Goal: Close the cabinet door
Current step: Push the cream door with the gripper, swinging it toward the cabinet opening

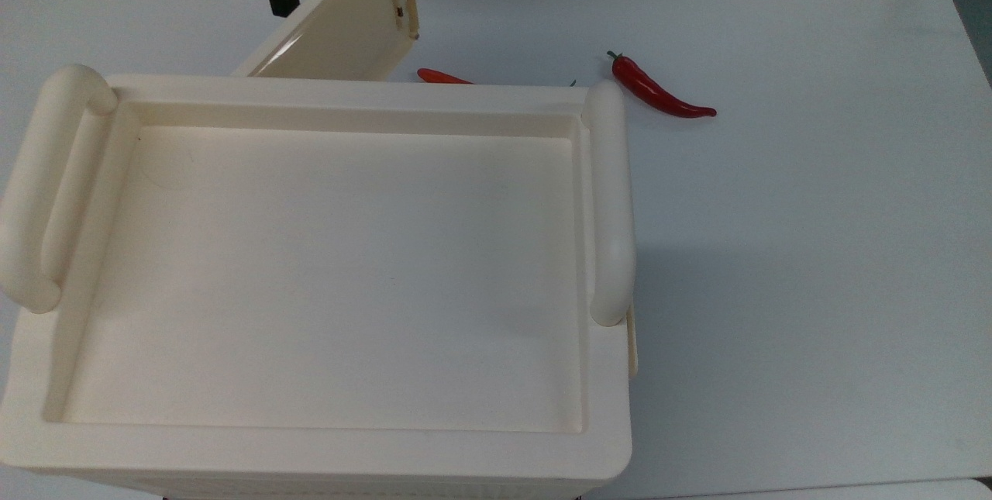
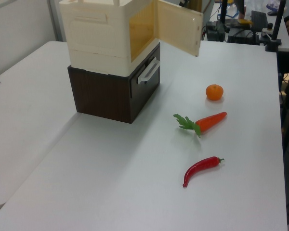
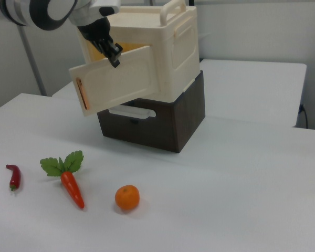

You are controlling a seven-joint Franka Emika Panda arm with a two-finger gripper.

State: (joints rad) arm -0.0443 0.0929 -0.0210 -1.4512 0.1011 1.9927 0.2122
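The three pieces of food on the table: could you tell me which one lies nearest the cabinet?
The carrot, orange and leafy, unlike the round orange and red chilli lying farther from the cabinet.
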